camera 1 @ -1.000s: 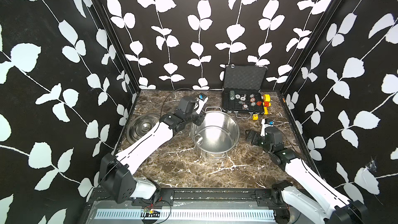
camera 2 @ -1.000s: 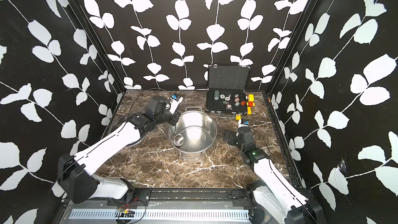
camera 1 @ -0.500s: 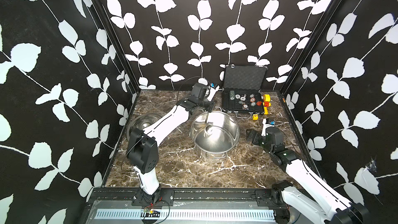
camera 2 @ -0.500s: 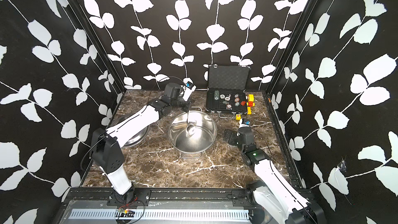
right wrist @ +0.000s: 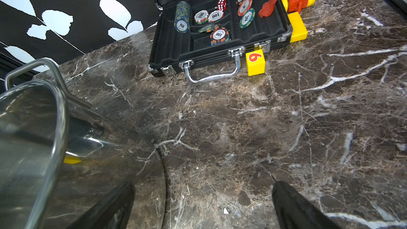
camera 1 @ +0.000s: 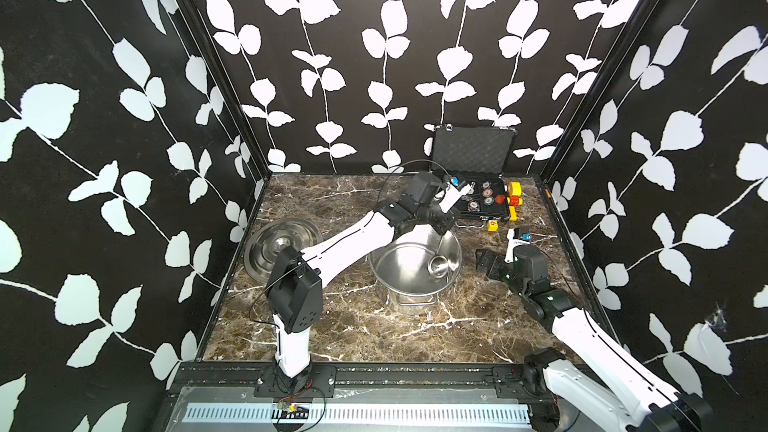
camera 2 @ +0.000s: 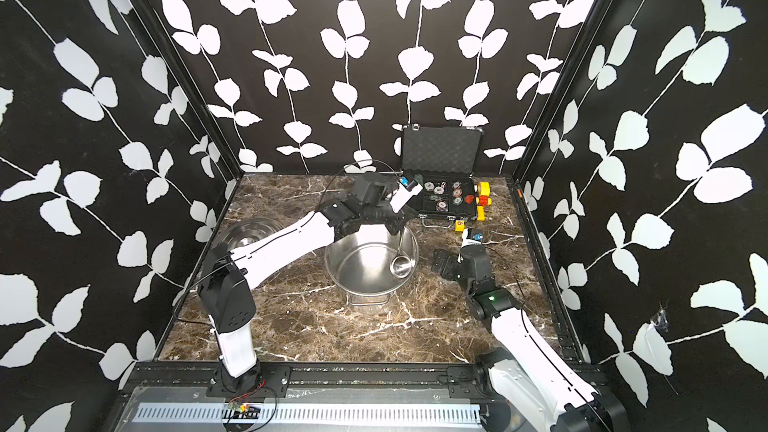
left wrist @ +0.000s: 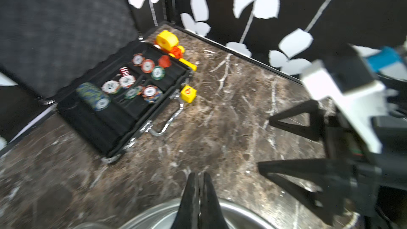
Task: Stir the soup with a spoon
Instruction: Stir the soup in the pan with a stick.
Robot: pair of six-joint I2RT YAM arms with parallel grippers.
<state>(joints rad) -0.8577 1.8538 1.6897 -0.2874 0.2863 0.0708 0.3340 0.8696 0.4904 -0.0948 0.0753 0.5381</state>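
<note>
Marble tabletop point(camera 1: 353, 326), centre: left gripper point(camera 1: 442, 229), pinching the ladle point(camera 1: 438, 270) by its handle, should circle the bowl gently inside the stockpot point(camera 1: 409, 305); right gripper point(camera 1: 488, 263) gapes, empty.

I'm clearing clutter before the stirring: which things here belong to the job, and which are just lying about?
Job: pot, ladle, left gripper shut on the ladle.
Lying about: lid, chip case, yellow cube, toy blocks; right gripper open, idle.

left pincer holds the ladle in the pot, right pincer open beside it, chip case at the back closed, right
No, the chip case is open, chips showing, per the right wrist view. The left pincer does hold the ladle in the pot, and the right pincer is open beside it.
</note>
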